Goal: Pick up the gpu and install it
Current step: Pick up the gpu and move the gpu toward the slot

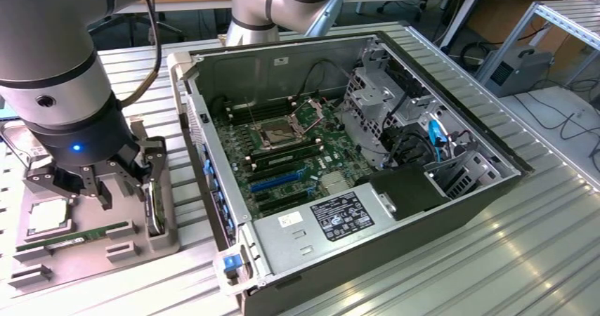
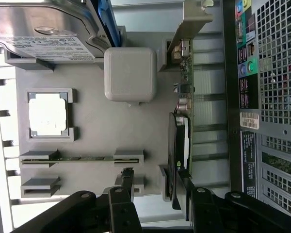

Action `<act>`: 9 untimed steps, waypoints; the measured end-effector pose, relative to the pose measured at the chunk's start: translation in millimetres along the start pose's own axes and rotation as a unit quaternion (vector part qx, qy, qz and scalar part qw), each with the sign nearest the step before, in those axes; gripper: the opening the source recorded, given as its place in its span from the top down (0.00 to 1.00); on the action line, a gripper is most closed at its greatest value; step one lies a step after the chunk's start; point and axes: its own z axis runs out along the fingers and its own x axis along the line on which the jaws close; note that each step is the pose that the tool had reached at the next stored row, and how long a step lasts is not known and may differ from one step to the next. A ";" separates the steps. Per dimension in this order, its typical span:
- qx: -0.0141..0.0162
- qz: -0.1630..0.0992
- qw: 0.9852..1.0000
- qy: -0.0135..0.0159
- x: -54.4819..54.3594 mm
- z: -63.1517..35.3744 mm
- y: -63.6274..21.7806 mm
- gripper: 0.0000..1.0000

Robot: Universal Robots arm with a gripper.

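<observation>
The gpu (image 2: 177,145) is a thin dark card standing on edge in a slot of the grey parts tray (image 2: 97,126), with its silvery bracket (image 2: 191,22) at one end. In the exterior view the gpu (image 1: 156,207) stands at the tray's edge nearest the computer case. My gripper (image 2: 156,182) hangs open just above the tray. One fingertip (image 2: 184,182) is over the card's end and the other fingertip (image 2: 128,177) is over bare tray. Nothing is held. In the exterior view the gripper (image 1: 117,186) hangs under the arm at the left.
The open computer case (image 1: 468,189) lies on the exterior view's right, its motherboard with blue slots (image 1: 277,182) exposed. The tray (image 1: 140,249) also carries a hard drive (image 2: 39,34), a processor (image 2: 47,114), a green memory stick (image 2: 87,158) and a grey block (image 2: 130,73).
</observation>
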 end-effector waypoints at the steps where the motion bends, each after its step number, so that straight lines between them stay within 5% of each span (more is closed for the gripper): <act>1: 0.000 0.000 1.000 0.000 -0.1 0.3 0.1 0.52; 9: 0.001 0.000 1.000 0.000 -2.6 3.6 0.4 0.52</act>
